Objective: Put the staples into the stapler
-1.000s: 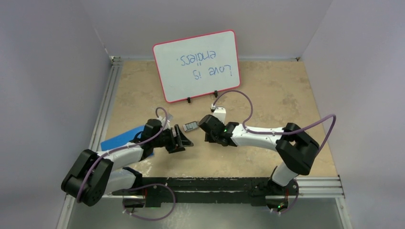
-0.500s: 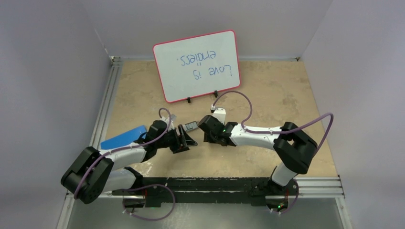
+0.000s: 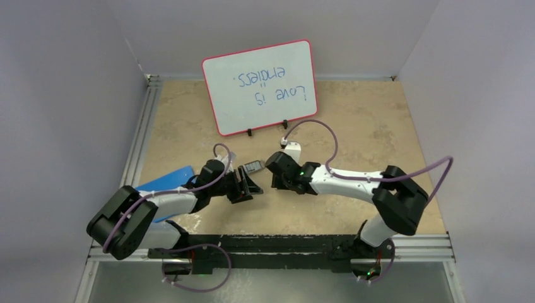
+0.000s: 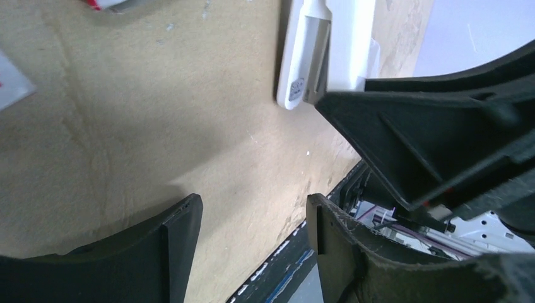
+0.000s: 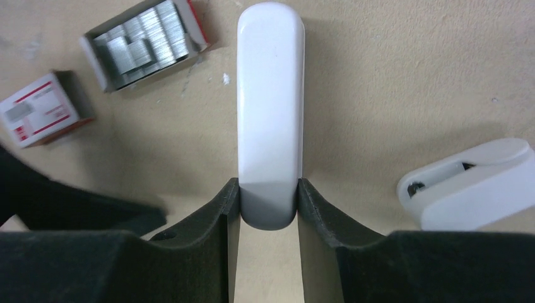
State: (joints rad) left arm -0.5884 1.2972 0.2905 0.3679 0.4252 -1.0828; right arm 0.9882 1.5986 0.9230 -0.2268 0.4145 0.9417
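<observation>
The right gripper [image 5: 268, 189] is clamped on the near end of the slim white plastic stapler [image 5: 270, 95], one black finger pressed against each long side. The stapler lies flat on the tan table [image 5: 391, 69], its rounded top upward and its free end pointing away from the wrist. Left of that free end, and near it, the silvery-grey strips of staples [image 5: 142, 41] sit in an open grey tray [image 5: 93, 53] that rests at an angle on the table. Farther left of the stapler, level with its middle, lies a small white box with red markings, apart from the tray. To the right of the stapler's held end, clear of it, a stubby white plastic object [image 5: 473, 186] lies on its side. The left gripper [image 4: 252, 214] is to the left of the stapler's held end, its fingers [image 4: 180, 243] spread with only bare table between them, touching nothing. From above, the two grippers face each other tip to tip, the left gripper [image 3: 249, 186] just short of the right gripper [image 3: 272, 175]. Beyond the stapler stands a red-framed whiteboard [image 3: 258, 88], and well to its left a flat blue object [image 3: 165, 180] lies partly under the left arm.
</observation>
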